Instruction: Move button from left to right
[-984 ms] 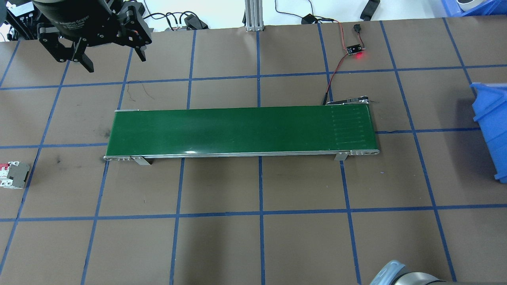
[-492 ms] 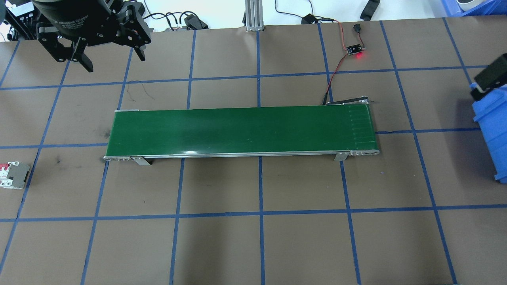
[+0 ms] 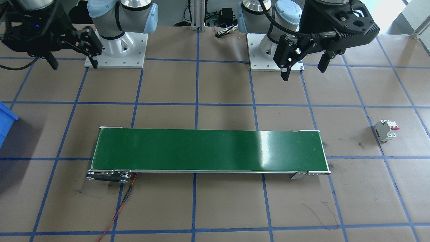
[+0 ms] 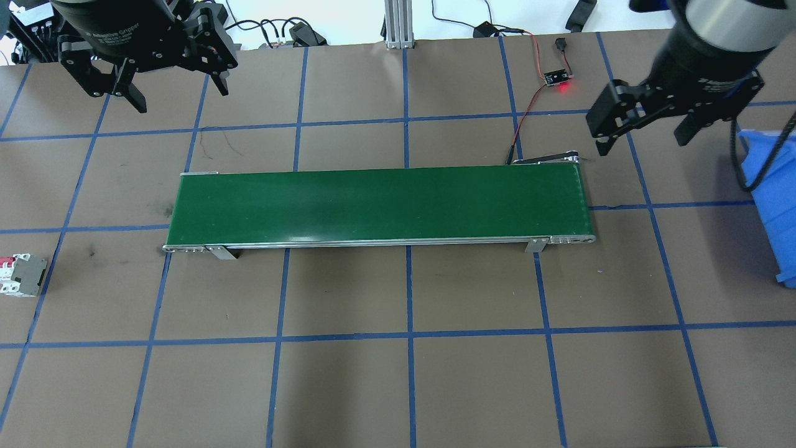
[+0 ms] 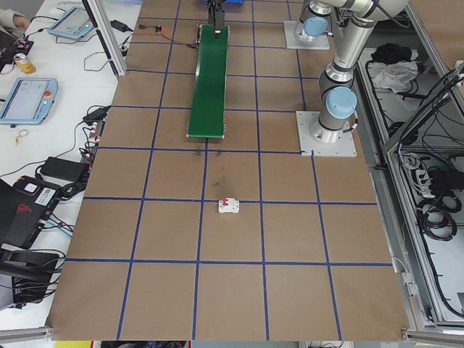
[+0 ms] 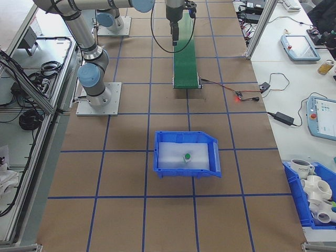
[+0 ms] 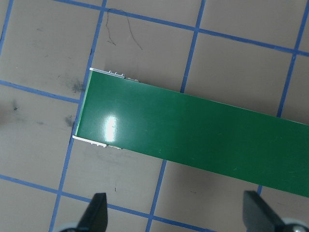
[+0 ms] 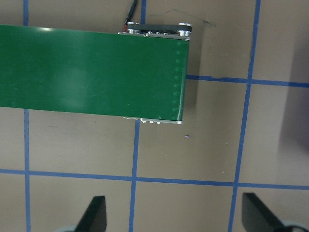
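Fingers (image 7: 96, 212) of the left gripper (image 4: 180, 96) stand wide apart, nothing between them. They hang above the table (image 4: 398, 386) past the far left corner of the green conveyor belt (image 4: 373, 205) and touch nothing. The right gripper (image 4: 643, 144) is the same: its fingers (image 8: 96, 212) are spread wide and empty, above the table off the belt's right end, just beside the blue bin (image 4: 777, 205).

We see no button on the belt or on the bare table. The only candidate is a tiny pale piece (image 6: 186, 156) lying alone on the white liner inside the blue bin on the right side. It is too small to confirm its colours, but we judge it is likely the button. If so, the move looks done or nearly done.

Risks from here, as we judge them:
- The white circuit breaker (image 4: 22, 274) with red toggles sits alone on the table left of the belt. It could be picked by mistake since it is the only visible part on the left.
- If the piece must be gripped again, wide fingers closing on something that small could pinch it off-centre and flick it away. The bin wall would also crowd the approach.
- The right arm's cable hangs over the bin's rim in the overhead view, so a sideways move may snag or nudge the bin.
- A button dropped onto the belt could roll off its open edges.
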Tool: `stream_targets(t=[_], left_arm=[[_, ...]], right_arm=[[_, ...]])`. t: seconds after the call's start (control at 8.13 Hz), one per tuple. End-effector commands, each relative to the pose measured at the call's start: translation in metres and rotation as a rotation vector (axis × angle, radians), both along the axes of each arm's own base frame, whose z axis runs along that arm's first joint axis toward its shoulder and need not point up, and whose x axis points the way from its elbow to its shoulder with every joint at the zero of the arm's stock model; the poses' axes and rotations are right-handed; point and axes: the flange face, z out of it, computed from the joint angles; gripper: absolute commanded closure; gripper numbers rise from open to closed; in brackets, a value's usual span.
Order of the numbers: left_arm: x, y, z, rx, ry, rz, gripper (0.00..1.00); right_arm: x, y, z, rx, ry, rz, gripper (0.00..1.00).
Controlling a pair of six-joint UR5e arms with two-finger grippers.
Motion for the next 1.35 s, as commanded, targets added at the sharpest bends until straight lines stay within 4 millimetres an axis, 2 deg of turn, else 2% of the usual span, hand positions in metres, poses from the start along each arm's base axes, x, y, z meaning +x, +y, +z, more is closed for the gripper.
stream_targets(t=[0.0, 0.25, 0.98, 1.23], left_arm=[[0.001, 0.000, 0.001, -0.001, 0.007, 0.000, 0.00], [0.002, 0.001, 0.002, -0.003, -0.003, 0.002, 0.00], [-0.002, 0.005, -0.004, 0.044, 0.017, -0.031, 0.00], [-0.006, 0.005, -0.003, 0.054, 0.040, -0.198, 0.00]], right_arm=[[0.038, -0.027, 0.001, -0.114, 0.025, -0.018, 0.00], [0.040, -0.063, 0.015, -0.155, 0.010, -0.017, 0.00], [0.041, -0.060, 0.012, -0.136, 0.018, -0.015, 0.00], [0.041, -0.059, 0.012, -0.134, 0.018, -0.015, 0.00]])
